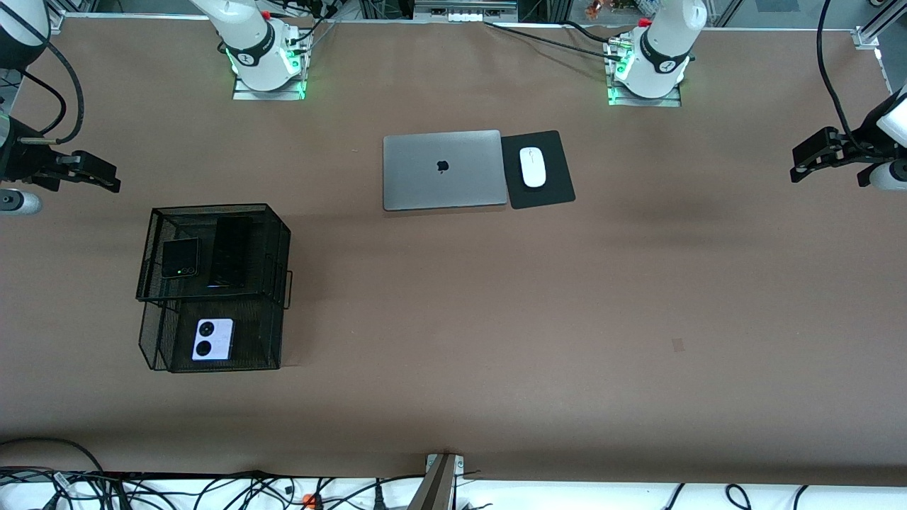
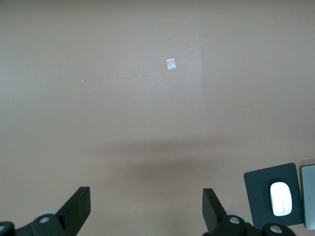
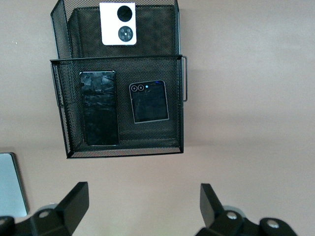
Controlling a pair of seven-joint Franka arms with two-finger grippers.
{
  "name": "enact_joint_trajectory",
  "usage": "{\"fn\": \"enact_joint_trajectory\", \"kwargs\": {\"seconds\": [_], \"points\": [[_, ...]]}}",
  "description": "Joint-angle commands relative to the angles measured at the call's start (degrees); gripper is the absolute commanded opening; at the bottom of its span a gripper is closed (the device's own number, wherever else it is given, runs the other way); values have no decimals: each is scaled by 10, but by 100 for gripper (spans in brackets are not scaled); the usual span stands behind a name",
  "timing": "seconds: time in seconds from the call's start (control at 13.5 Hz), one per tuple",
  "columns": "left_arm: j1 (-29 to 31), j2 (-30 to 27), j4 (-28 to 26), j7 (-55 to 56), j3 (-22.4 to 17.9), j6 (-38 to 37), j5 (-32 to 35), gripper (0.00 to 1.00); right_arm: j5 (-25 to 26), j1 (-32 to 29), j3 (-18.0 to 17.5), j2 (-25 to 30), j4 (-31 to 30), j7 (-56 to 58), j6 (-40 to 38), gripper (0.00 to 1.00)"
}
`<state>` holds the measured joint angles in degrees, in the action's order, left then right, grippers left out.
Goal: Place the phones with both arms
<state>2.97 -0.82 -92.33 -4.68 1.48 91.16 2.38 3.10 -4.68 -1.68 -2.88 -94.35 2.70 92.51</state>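
A black mesh two-tier basket (image 1: pixel 280 219) (image 3: pixel 118 58) stands toward the right arm's end of the table. On its upper tier lie the small black folded phone (image 1: pixel 180 257) (image 3: pixel 148 101) and the long black slab phone (image 1: pixel 231 251) (image 3: pixel 100 108), side by side. The lavender phone (image 1: pixel 212 339) (image 3: pixel 118 23) with two black circles rests in the lower tier, nearer the front camera. My right gripper (image 1: pixel 106 177) (image 3: pixel 142 194) hangs open and empty above bare table beside the basket. My left gripper (image 1: pixel 801 159) (image 2: pixel 146 196) is open and empty over the left arm's end of the table.
A closed grey laptop (image 1: pixel 444 170) (image 3: pixel 10 184) lies mid-table near the bases. Beside it is a white mouse (image 1: pixel 533 167) (image 2: pixel 280 198) on a black pad (image 1: pixel 549 195) (image 2: pixel 261 196). A small tape mark (image 1: pixel 678 345) (image 2: pixel 171 64) is on the brown tabletop.
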Motion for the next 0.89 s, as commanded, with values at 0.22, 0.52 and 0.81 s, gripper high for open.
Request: {"fn": "enact_joint_trajectory", "kwargs": {"seconds": [0.22,0.52,0.81], "points": [[2,6,15,-9,1,-11,-6,100,-20,-13,-13,13,6,-9,-20,100],[2,6,15,-9,1,-12,-6,100,-25,-13,-11,12,11,-12,-20,100],[3,6,15,-7,0,-15,-6,100,-25,-14,-12,11,11,-11,-18,100]]}}
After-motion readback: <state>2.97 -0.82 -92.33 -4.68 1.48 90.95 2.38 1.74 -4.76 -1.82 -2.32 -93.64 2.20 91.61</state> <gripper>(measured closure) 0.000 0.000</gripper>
